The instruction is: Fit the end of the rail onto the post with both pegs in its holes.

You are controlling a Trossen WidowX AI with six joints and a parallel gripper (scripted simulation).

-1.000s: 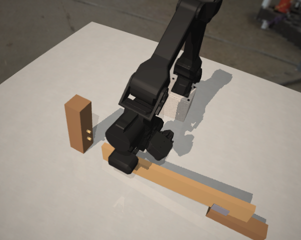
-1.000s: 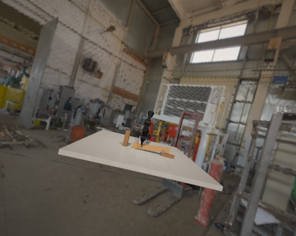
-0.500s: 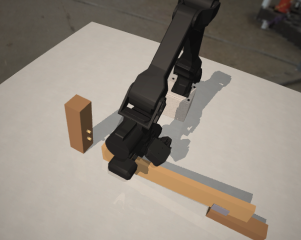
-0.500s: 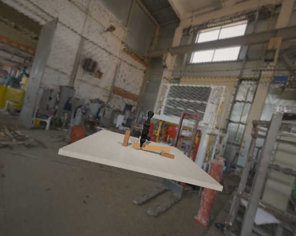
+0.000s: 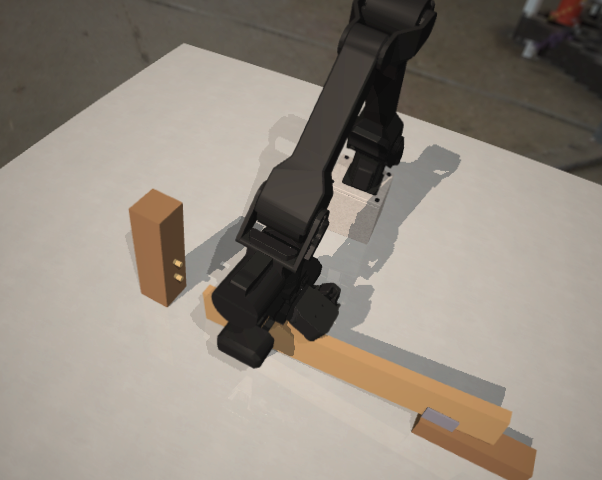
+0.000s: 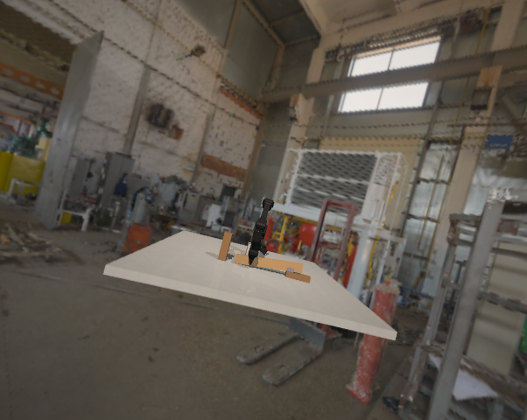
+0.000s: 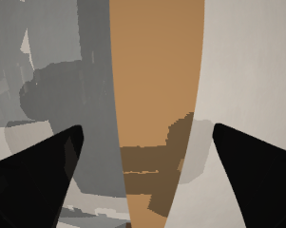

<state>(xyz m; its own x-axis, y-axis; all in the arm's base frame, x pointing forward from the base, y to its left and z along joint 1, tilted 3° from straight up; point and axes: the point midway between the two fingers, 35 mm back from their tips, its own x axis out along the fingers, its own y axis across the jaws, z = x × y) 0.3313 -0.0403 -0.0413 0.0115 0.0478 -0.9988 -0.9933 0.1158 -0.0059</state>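
Observation:
The light wooden rail (image 5: pixel 373 366) (image 6: pixel 272 263) (image 7: pixel 157 71) slopes from the bracket (image 5: pixel 440 419) on the low footboard block (image 5: pixel 477 449) (image 6: pixel 298 276) down to the table near the post. The upright brown post (image 5: pixel 151 253) (image 6: pixel 225 246) stands beyond the rail's near end, with a gap between them; its two pegs (image 5: pixel 177 270) stick out toward the rail. My gripper (image 7: pixel 149 131) is open, one finger on each side of the rail, touching neither side in the wrist view. In the top view the gripper body hides part of the rail near its post end. The rail's holes are not visible.
The arm's pale base block (image 5: pixel 348 219) stands on the table (image 5: pixel 84 361) (image 6: pixel 200 280) behind the rail. The arm reaches over the table from there. Shadows of the arm fall beside the rail.

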